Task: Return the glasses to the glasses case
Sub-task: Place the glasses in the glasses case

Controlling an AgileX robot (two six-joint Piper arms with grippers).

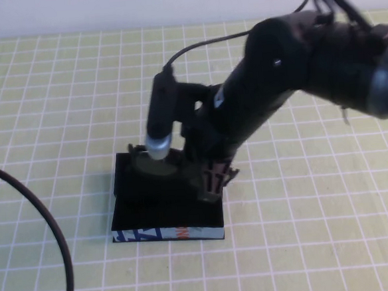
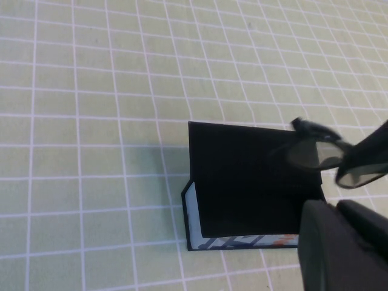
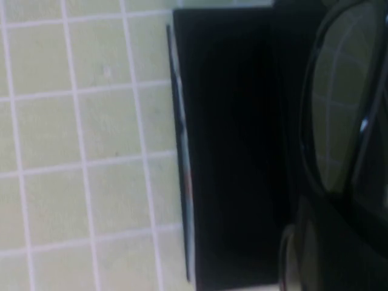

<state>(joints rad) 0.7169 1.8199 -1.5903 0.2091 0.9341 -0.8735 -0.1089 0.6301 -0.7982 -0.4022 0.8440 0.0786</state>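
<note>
The glasses case (image 1: 145,212) lies flat and black in the middle of the table, its blue-and-white side with the orange mark facing me. It also shows in the left wrist view (image 2: 242,182) and the right wrist view (image 3: 230,151). My right gripper (image 1: 210,181) reaches down over the case's right part, shut on the glasses (image 1: 154,163), which hang just over the case's far edge. Their lenses show in the left wrist view (image 2: 315,154) and close up in the right wrist view (image 3: 339,121). My left gripper (image 2: 336,242) is shut and empty, off to the left of the case.
The table is a yellow-green mat (image 1: 321,243) with a white grid. A black cable (image 1: 50,229) curves over its front left. The right arm (image 1: 295,65) spans the back right.
</note>
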